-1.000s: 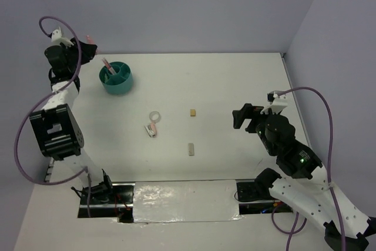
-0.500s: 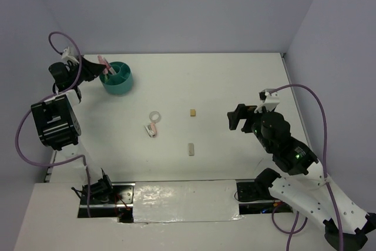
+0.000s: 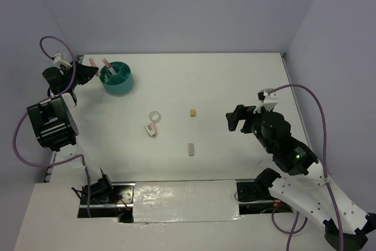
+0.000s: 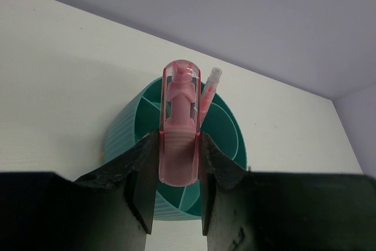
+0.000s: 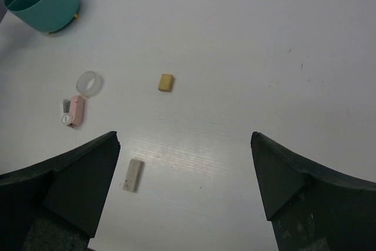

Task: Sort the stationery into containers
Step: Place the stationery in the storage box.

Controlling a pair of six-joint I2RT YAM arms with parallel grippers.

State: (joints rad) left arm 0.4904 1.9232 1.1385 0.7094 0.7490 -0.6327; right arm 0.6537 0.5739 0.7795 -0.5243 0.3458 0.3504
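One teal cup, two pink pens and four small loose pieces were on the white desk (image 3: 235, 80).

Two arms were over the desk. The right gripper (image 5: 183, 142) hung near the right edge with its jaws spread wide and nothing between them, while the left gripper (image 4: 178, 145) pinched one pink pen (image 4: 179, 101) at the far left corner. The single teal cup (image 4: 124, 139) stood by that corner. The held pen pointed at its left rim, and a second pink pen (image 4: 209, 86) leaned inside one of its compartments. Four pieces lay mid-desk, left of centre: one clear ring (image 5: 90, 83), one pink oblong piece (image 5: 74, 110) just beside it, one pale oblong piece (image 5: 134, 174) toward the near edge, and one tan block (image 5: 166, 82) set apart.
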